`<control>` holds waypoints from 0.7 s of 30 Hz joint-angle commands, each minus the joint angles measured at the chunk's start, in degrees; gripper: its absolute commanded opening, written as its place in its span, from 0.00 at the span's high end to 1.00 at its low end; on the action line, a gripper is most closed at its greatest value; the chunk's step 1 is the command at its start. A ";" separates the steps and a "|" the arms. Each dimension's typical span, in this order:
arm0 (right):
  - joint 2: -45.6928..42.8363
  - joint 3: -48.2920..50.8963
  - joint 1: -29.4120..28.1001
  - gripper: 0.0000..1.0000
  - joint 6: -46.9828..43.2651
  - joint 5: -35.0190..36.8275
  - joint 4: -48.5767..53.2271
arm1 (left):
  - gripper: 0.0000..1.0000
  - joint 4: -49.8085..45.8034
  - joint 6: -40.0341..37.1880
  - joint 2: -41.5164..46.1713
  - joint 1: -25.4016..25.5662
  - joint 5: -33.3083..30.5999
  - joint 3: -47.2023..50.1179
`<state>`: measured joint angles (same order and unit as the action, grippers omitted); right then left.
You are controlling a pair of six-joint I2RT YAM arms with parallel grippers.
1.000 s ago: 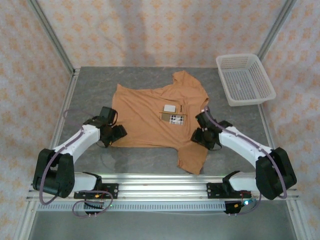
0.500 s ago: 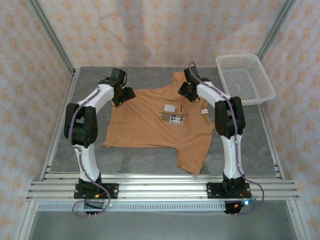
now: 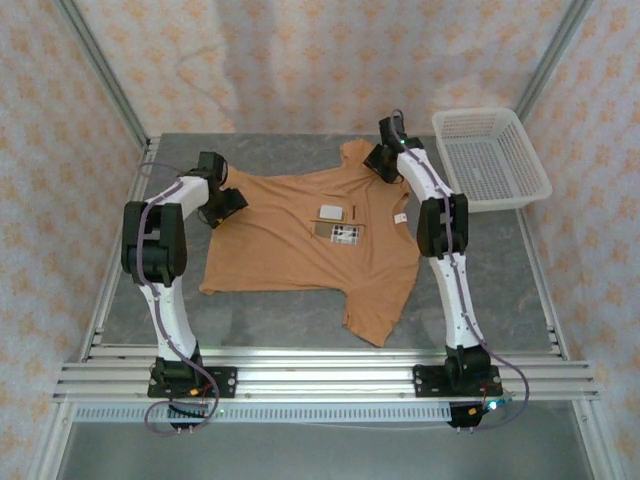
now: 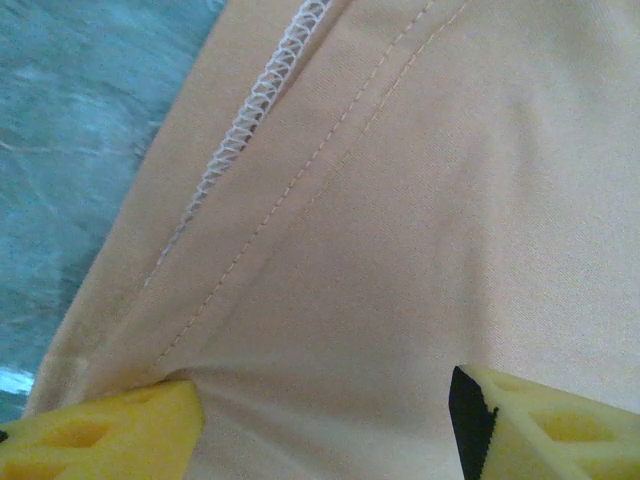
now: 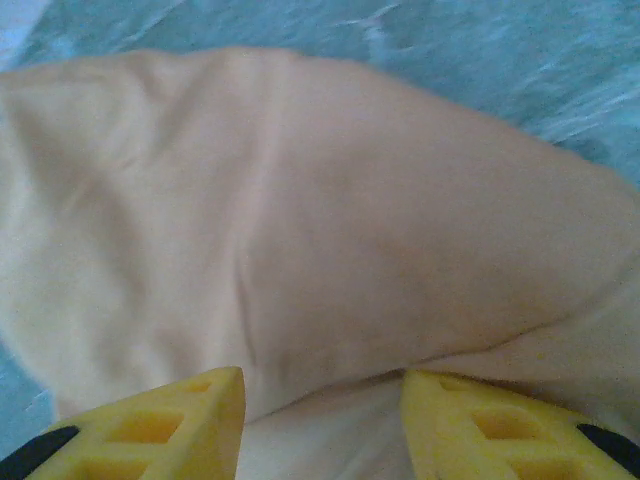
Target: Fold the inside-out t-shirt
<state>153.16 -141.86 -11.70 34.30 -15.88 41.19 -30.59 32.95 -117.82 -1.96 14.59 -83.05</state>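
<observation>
While the t-shirt (image 3: pixel 290 250) lies lengthwise with hem leftward, left end effector (image 4: pixel 325 415) and right end effector (image 5: pixel 320 400) straddle its cloth, spread

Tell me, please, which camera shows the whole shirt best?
Top external: the shirt lies spread out whole, labels visible. Left wrist gives a close patch with white stitching; right wrist, a rounded fold over the table.

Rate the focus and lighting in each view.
Top external: sharp, evenly lit, no glare on the t-shirt. Left wrist: white seam stitching crisp, fabric evenly lit. Right wrist: fabric blurred, folds softly shaded, table smeared too.
</observation>
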 commanded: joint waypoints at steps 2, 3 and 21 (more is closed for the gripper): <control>1.54 -0.66 1.21 0.52 -0.45 3.46 8.62 | 0.30 -4.88 -0.18 -2.63 -0.76 -3.42 0.65; 1.37 -0.99 1.34 0.52 -0.75 3.40 8.37 | 0.30 -5.18 -0.23 -2.16 -0.72 -3.51 0.52; -52.36 55.75 -6.23 0.49 -3.70 -2.45 -2.24 | 0.34 -15.66 1.28 39.24 0.48 -8.87 24.88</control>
<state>112.29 -97.82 -15.57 29.74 -20.53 43.51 -40.14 33.15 -80.16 -1.50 8.69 -65.08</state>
